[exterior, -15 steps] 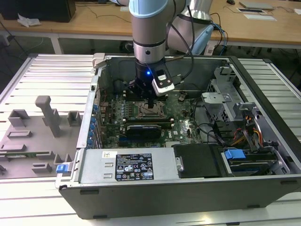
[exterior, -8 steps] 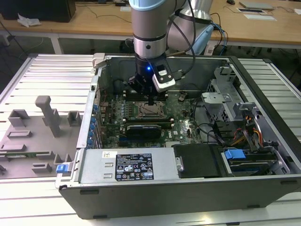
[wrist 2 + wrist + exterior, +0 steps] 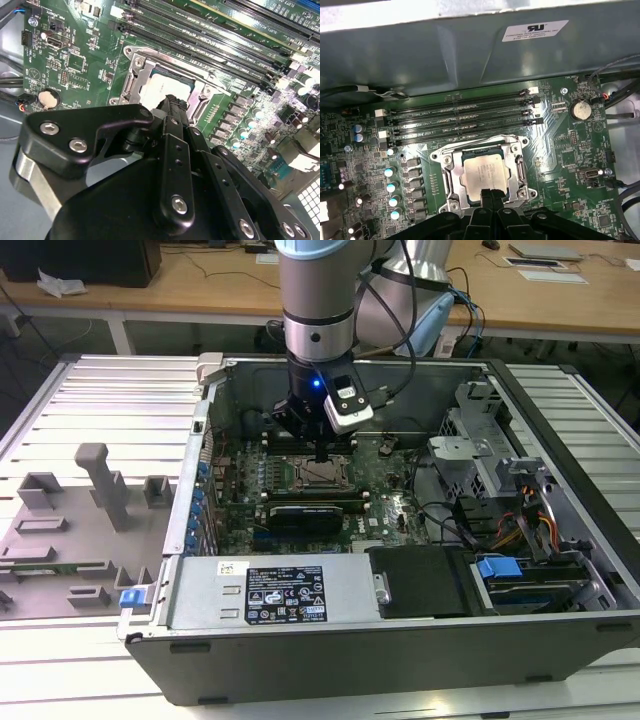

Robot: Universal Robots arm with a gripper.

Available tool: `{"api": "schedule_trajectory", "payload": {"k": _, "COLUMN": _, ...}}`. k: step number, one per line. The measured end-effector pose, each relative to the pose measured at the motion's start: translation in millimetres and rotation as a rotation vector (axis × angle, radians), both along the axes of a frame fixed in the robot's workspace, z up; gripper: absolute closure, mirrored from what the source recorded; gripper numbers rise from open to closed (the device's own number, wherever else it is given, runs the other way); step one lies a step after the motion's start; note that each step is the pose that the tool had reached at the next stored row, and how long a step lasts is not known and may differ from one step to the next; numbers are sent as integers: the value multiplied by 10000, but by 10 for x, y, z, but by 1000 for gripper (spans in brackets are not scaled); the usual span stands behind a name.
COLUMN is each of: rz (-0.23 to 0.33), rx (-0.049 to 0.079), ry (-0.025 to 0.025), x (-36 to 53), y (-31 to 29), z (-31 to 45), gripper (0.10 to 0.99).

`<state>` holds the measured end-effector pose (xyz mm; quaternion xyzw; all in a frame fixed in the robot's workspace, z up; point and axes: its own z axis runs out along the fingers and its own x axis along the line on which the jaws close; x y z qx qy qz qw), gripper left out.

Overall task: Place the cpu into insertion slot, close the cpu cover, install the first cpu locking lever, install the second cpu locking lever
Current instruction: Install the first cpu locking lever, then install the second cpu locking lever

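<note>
You are looking into an open computer case [image 3: 560, 490] lying on its side on a ribbed metal surface [image 3: 100, 410], with the arm reaching down into it over the green motherboard [image 3: 395, 505].

The cpu [image 3: 485, 172] already sits in the insertion slot [image 3: 451, 182]; in both wrist views its dull silver top shows through the window of the cpu cover [image 3: 520, 165], which lies flat over the socket and frames the chip on all sides. In the exterior view the socket [image 3: 322, 474] is directly below the arm's tool.

The gripper [image 3: 491, 194] hovers above the middle of the socket, its tip over the chip. The fingers [image 3: 172, 107] are pressed together with no gap showing between them, and they have nothing in their hold. The tip is not touching the cover.

The long black memory slots [image 3: 460, 117] run just beside the socket, and a coin cell battery [image 3: 580, 110] sits near their end. On the exterior view's left, grey plastic fixtures [image 3: 70, 530] stand on the surface, right beside the case. A grey power supply [image 3: 290, 595] lies along the case's near wall.
</note>
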<state>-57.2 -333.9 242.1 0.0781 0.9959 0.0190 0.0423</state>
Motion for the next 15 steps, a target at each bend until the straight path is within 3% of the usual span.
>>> {"api": "schedule_trajectory", "payload": {"k": 12, "rz": -1, "rx": -2, "ry": 6, "x": 0, "y": 0, "z": 30, "gripper": 980}}
{"api": "schedule_trajectory", "payload": {"k": 15, "rz": 0, "rx": -4, "ry": 9, "x": 0, "y": -28, "z": 31, "gripper": 980}}
